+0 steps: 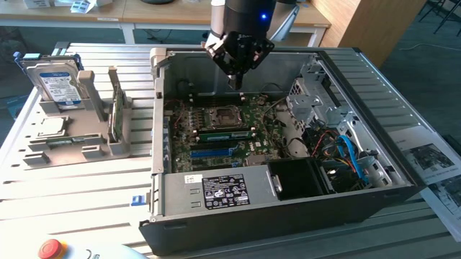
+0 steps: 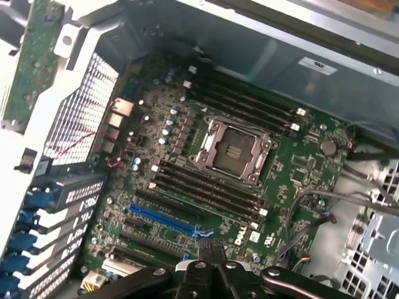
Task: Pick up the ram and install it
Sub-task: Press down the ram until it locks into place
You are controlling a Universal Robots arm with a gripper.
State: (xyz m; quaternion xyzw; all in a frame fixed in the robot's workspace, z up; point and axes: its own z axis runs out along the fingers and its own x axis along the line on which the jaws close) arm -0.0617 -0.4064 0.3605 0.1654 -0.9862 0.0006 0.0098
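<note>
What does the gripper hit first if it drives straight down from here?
Probably the green motherboard in the open black computer case, near the empty square CPU socket. The shut gripper points down above it; depth is unclear, so the exact spot is uncertain.

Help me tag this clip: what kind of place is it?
Probably a robotics lab or test bench: an open computer case on a slatted metal table, a parts holder, and desks behind.

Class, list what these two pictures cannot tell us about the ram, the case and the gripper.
Exterior view: the ram stands edge-on in the grey holder; its face is hidden.
Exterior view: the power supply label print is too small.
Wrist view: the gripper is cut by the picture's edge.
</note>
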